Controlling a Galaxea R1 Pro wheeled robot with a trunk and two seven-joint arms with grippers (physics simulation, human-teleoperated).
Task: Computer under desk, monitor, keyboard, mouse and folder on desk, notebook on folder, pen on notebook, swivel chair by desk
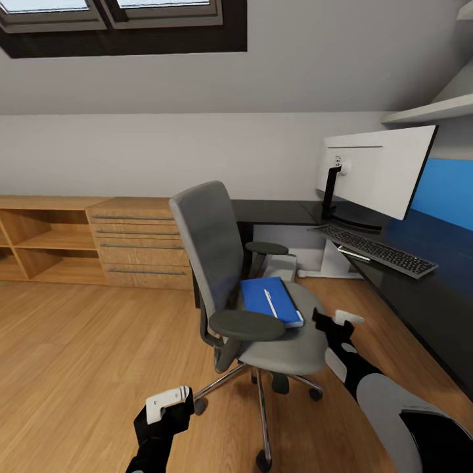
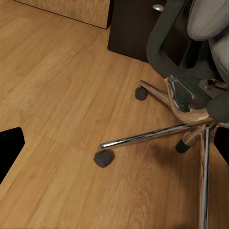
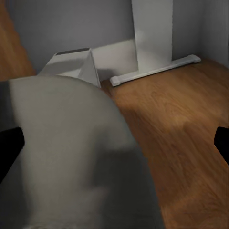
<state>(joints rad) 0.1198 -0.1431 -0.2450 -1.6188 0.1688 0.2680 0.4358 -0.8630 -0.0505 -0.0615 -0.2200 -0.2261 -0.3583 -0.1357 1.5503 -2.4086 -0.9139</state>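
At the far left of the head view a light wood cabinet with open shelves and drawers is standing against the wall, under a skylight at the upper left. At the lower left, the left gripper is hanging low over the wooden floor, just beside the chair's chrome base; whether it is released or clenched cannot be told, though in the left wrist view its dark fingertips are sitting at opposite edges of the frame, with the chrome legs and casters between them.

In the middle of the head view the swivel chair is standing a little apart from the desk, its back turned toward the camera's left. The folder is lying flat on the seat, and the pen is resting on top of it.

Just right of the seat's front edge, the right gripper is hovering near the cushion, grasping nothing; its fingers appear spread, as the right wrist view is showing dark tips at both frame edges with the grey seat between. That view is also showing the computer on the floor beside a white desk leg.

At the right of the head view, the desk is carrying the monitor and, in front of it, the keyboard.
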